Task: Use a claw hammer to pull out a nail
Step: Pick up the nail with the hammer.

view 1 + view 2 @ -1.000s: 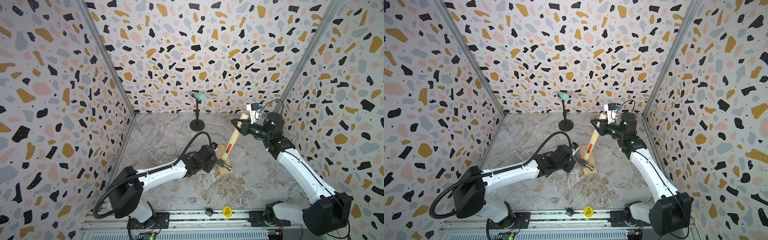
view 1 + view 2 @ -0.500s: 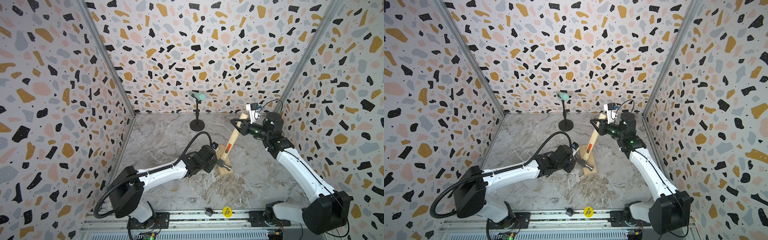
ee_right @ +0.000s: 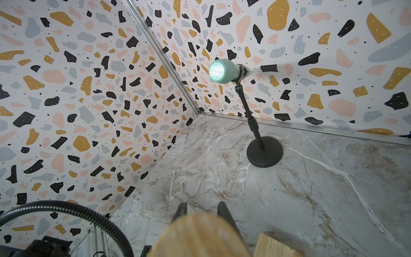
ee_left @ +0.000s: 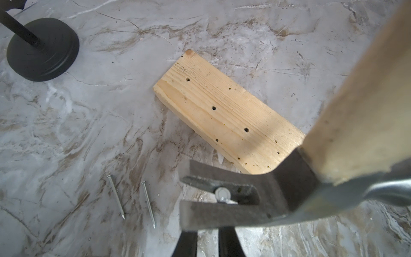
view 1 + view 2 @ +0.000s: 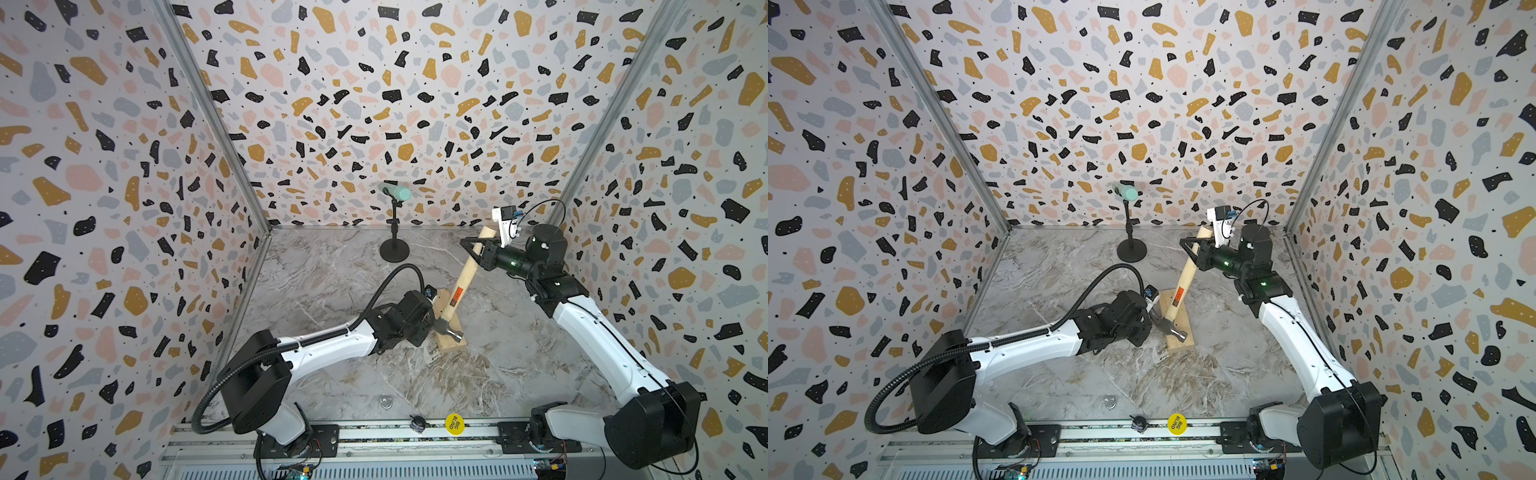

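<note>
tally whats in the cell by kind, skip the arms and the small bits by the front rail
claw hammer: 1
nails: 3, two loose nails on the tabletop, one nail caught in the claw
wooden block: 1
light on a stand: 1
total: 6

Left wrist view: the claw hammer [image 4: 355,111] loomed blurred, handle running off the edge. The nail [image 4: 223,193] showed little but its head, shank mostly hidden in the fork. The left claw [image 4: 208,240] lost its tips behind that fork, grip unreadable. In both top views the nail was too small to spot. Right wrist view: the blurred handle end hid most of the right claw [image 3: 202,210].
</note>
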### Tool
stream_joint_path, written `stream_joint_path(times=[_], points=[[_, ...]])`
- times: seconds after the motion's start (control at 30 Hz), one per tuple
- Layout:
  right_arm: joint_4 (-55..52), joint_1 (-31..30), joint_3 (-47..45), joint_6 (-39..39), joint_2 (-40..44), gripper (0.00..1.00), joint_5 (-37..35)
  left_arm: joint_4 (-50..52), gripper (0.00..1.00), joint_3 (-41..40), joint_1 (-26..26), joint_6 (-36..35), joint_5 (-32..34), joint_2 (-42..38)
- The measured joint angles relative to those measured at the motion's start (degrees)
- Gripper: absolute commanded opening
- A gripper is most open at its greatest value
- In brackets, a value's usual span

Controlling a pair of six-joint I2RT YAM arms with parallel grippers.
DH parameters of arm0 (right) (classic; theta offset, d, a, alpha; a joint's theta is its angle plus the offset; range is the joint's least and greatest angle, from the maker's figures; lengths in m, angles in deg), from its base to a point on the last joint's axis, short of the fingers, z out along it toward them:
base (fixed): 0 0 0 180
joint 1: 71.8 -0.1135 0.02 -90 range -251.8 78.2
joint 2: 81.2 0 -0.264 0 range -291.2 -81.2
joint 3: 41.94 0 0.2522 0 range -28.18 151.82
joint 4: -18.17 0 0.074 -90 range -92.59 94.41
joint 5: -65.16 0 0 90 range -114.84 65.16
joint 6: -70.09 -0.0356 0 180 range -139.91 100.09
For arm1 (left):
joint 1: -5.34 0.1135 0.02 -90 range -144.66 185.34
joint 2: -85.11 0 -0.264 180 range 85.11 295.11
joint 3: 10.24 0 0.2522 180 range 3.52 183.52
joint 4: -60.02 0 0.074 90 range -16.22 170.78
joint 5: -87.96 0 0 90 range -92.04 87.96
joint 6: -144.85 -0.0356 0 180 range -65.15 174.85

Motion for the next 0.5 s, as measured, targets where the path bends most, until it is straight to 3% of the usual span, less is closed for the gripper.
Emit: stream_joint_path(times=[0.5], points=[[0.04, 0.00, 0.00, 0.00, 0.00, 0.00, 0.00, 0.00, 0.05, 0.00, -0.04, -0.63, 0.00, 0.00]])
